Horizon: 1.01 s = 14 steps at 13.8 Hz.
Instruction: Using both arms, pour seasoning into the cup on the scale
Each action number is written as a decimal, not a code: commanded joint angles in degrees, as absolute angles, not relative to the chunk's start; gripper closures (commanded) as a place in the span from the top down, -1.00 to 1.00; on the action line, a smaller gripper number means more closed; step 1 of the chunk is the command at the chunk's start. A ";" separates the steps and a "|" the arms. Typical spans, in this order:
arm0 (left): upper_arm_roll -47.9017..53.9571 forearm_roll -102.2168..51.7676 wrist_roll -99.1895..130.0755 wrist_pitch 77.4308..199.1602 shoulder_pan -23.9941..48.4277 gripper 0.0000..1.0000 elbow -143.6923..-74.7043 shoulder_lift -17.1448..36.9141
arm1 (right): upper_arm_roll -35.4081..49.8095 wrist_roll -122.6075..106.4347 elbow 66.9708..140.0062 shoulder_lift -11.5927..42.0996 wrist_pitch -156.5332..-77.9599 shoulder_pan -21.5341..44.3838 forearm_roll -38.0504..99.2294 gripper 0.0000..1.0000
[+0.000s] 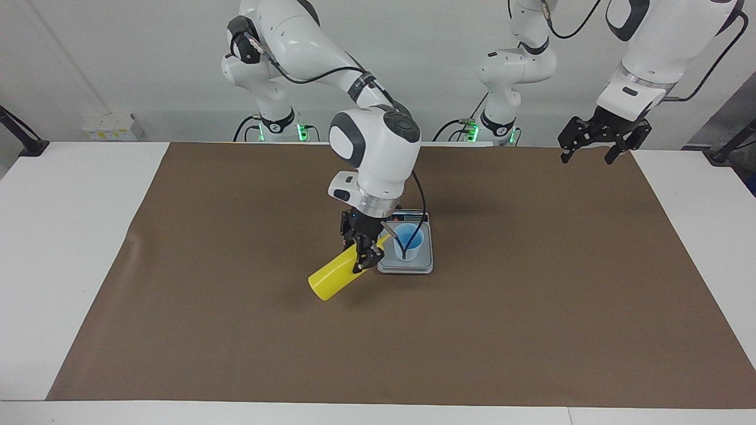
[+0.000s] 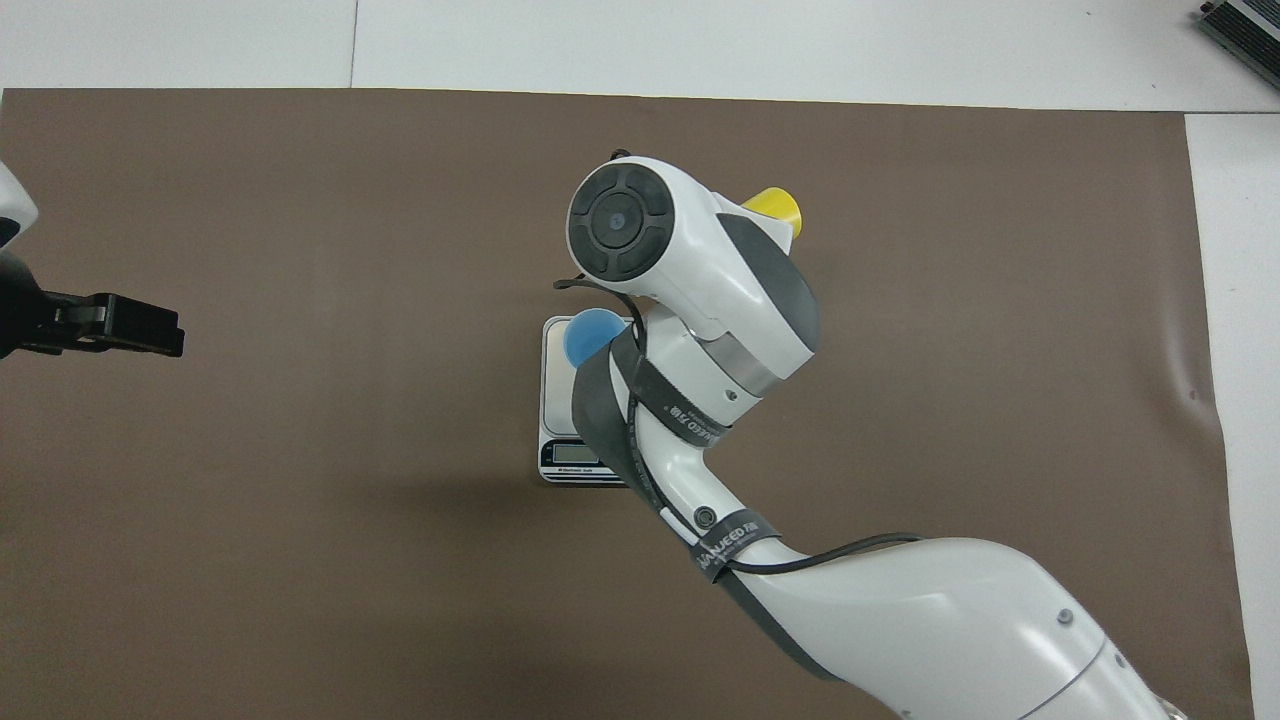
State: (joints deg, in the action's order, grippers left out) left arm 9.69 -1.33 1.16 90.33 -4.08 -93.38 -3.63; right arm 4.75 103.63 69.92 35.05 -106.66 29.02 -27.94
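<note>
Tilting steeply, the yellow bottle is held in the air by the right gripper, whose fingers are closed around the bottle's upper part. The nozzle end is pointed toward the blue cup, while the base is raised toward the right arm's end of the table. Whether the nozzle tip is inside the cup's rim cannot be made out, since the gripper and a dangling black cable are in front of that spot; no stream of seasoning can be seen either.

The cup is stood on the scale in the middle of the brown mat. In the overhead view, most of the scale and about half of the cup are covered by the right arm, and only the bottle's base is left showing past the arm's wrist. The right gripper is entirely hidden there.

The left gripper is held high over the middle of the mat's edge at the left arm's end, well apart from the scale, its fingers spread open and nothing between them. In the overhead view, it is partly cut off at the edge.
</note>
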 commanded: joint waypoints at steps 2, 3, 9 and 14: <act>9.93 -2.02 0.53 89.82 -4.83 1.00 -94.13 -4.48 | 4.74 108.89 66.97 36.39 -104.41 32.43 -34.27 -1.00; 9.93 -2.02 0.61 89.91 -4.83 1.00 -94.13 -4.48 | 4.75 109.51 67.23 36.30 -104.59 33.13 -35.23 -1.00; 9.93 -2.02 0.61 89.91 -4.83 1.00 -94.13 -4.48 | 4.92 113.81 72.15 35.25 -110.64 33.49 -39.46 -1.00; 10.02 -2.02 0.53 89.91 -4.83 1.00 -94.13 -4.40 | 5.01 113.99 84.95 29.55 -113.91 33.57 -52.96 -1.00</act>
State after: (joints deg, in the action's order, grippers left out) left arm 9.70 -1.33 1.16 90.33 -4.08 -93.38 -3.63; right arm 4.79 112.43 75.64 35.21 -112.12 33.66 -46.39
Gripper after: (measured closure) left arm 0.000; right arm 0.480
